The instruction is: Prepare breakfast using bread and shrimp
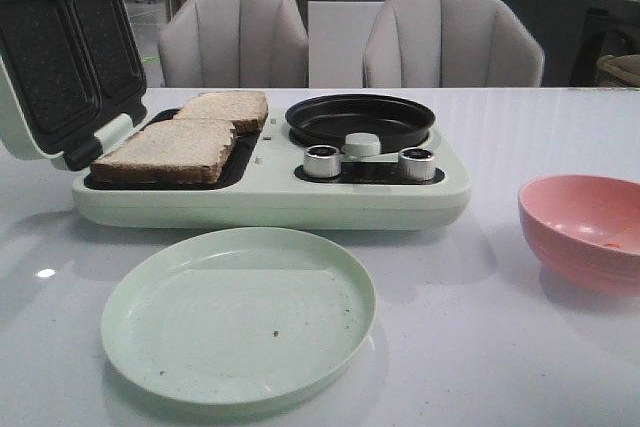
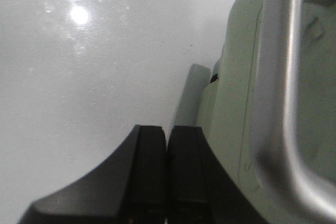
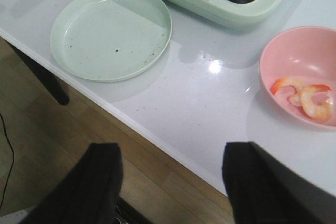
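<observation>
Two bread slices [image 1: 190, 137] lie side by side on the dark grill plate of the pale green breakfast maker [image 1: 270, 197], whose lid [image 1: 60, 47] stands open at the left. Two pink-orange shrimp [image 3: 304, 98] lie in a pink bowl [image 3: 283, 61], which also shows at the right in the front view [image 1: 585, 232]. My left gripper [image 2: 167, 140] is nearly shut, over the white table beside the maker's lid and its metal handle [image 2: 286, 77]. My right gripper [image 3: 170, 156] is open and empty, over the table's front edge, short of the bowl. Neither gripper shows in the front view.
An empty pale green plate [image 1: 240, 312] lies in front of the maker; it also shows in the right wrist view [image 3: 110, 32]. A round black pan [image 1: 360, 119] and two silver knobs [image 1: 322, 161] sit on the maker's right half. Two grey chairs [image 1: 235, 37] stand behind the table.
</observation>
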You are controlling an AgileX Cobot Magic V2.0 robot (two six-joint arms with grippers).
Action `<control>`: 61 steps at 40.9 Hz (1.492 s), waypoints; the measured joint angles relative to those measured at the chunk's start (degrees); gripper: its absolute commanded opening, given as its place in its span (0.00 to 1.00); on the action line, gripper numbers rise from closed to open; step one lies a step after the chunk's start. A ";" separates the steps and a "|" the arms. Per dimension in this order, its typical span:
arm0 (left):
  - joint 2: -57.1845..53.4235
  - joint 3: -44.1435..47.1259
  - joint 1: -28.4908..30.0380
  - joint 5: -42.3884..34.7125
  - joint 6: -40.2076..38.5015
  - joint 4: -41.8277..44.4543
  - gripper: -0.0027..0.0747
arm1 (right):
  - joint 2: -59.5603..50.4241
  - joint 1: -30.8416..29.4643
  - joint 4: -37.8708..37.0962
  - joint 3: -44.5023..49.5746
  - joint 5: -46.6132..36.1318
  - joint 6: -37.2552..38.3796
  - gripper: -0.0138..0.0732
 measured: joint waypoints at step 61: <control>-50.88 36.66 -37.57 -4.22 -0.54 21.00 0.17 | 0.00 0.00 0.00 0.00 0.00 0.00 0.76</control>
